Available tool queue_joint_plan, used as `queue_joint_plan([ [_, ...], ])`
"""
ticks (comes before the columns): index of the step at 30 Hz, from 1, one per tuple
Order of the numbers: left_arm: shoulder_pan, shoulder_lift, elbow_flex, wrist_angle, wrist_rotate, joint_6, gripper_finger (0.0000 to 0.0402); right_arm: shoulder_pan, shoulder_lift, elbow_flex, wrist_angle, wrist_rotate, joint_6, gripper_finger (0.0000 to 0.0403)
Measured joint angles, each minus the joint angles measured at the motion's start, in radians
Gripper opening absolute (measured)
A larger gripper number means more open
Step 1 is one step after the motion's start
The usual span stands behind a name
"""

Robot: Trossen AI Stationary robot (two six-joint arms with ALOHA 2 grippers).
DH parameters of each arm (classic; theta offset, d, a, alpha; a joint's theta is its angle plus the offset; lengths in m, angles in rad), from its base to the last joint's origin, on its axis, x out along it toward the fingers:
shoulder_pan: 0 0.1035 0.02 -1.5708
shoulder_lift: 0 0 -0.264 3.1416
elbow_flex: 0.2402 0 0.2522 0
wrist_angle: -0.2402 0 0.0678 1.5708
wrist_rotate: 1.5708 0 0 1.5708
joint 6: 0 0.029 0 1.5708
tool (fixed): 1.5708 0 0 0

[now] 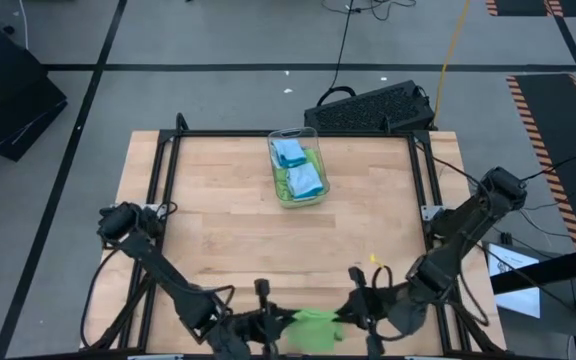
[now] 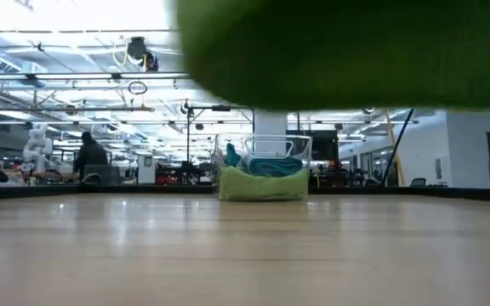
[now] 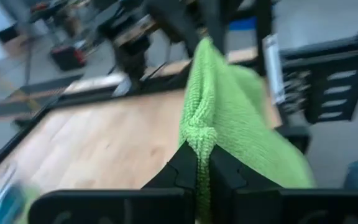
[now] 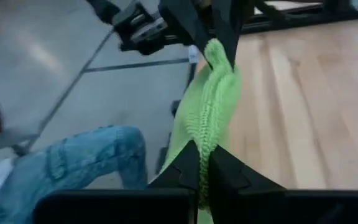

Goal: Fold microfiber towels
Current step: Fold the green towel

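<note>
Towel work sits at the bottom centre of the high view, where a lime green microfiber towel (image 1: pixel 315 328) is stretched between the two grippers at the near edge of the wooden table (image 1: pixel 228 235). The left gripper (image 3: pixel 204 163) is clamped shut on one bunched edge of the cloth; in its wrist view the green fabric rises from between the dark fingers (image 3: pixel 180 171) toward the other arm. The right gripper (image 4: pixel 204 160) is likewise closed on the opposite edge, the cloth pinched into a ridge between its fingers (image 4: pixel 229 171). From above, the left arm comes in from the lower left of the frame and the right arm from the lower right, their grippers close together with the towel between them.

In the low view the same green cloth (image 2: pixel 347 51) fills the upper part of the frame, hanging above the tabletop.

A clear plastic bin (image 1: pixel 313 168) stands at the upper centre of the table in the high view, well apart from the grippers, holding light blue towels (image 1: pixel 293 155) over a lime green one (image 2: pixel 262 185).

The right wrist view shows a person's leg in blue jeans (image 4: pixel 73 165) at the lower left, beside the table.
</note>
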Motion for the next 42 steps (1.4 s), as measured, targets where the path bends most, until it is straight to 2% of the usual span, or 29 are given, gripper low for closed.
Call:
queue_joint_plan([
  [2, -0.003, 0.001, -0.003, -0.057, -0.021, -0.089, 0.0013, -0.004, 0.022, -0.003, 0.002, 0.02, 0.024, 0.0008],
  [5, 0.007, 0.001, -0.041, -0.05, -0.024, -0.191, 0.0006, -0.029, 0.056, -0.028, -0.006, 0.014, 0.061, 0.0008],
  [10, 0.052, 0.004, -0.163, -0.01, -0.031, -0.258, 0.0017, -0.131, 0.086, -0.106, -0.016, -0.07, 0.108, 0.0008],
  [15, 0.124, 0.004, -0.273, -0.001, -0.042, -0.343, 0.0006, -0.25, 0.083, -0.177, -0.042, -0.092, 0.037, 0.0008],
  [20, 0.199, -0.007, -0.307, -0.004, -0.1, -0.316, 0.0019, -0.397, 0.083, -0.206, -0.098, -0.09, -0.09, 0.0008],
  [23, 0.238, -0.054, -0.308, 0.006, -0.105, -0.271, 0.0011, -0.471, 0.067, -0.206, -0.145, -0.089, -0.145, 0.0008],
  [29, 0.281, -0.124, -0.306, -0.084, -0.091, -0.232, 0.0017, -0.527, 0.03, -0.204, -0.171, -0.143, -0.213, 0.0009],
  [32, 0.302, -0.127, -0.306, -0.117, 0.005, -0.239, 0.0022, -0.518, 0.03, -0.205, -0.176, -0.194, -0.217, 0.0009],
  [34, 0.306, -0.127, -0.306, -0.076, 0.112, -0.203, 0.0017, -0.504, 0.03, -0.206, -0.16, -0.305, -0.222, 0.0009],
  [36, 0.298, -0.127, -0.306, 0.026, 0.231, -0.139, 0.0008, -0.483, 0.02, -0.206, -0.131, -0.421, -0.199, 0.0009],
  [38, 0.284, -0.135, -0.306, 0.147, 0.333, -0.066, 0.0007, -0.458, 0.011, -0.194, -0.099, -0.487, -0.121, 0.0009],
  [40, 0.271, -0.142, -0.306, 0.294, 0.394, -0.014, 0.0013, -0.415, -0.002, -0.162, -0.101, -0.508, -0.06, 0.0009],
  [42, 0.252, -0.161, -0.306, 0.372, 0.403, 0.023, 0.0017, -0.373, -0.006, -0.104, -0.106, -0.507, -0.04, 0.0009],
])
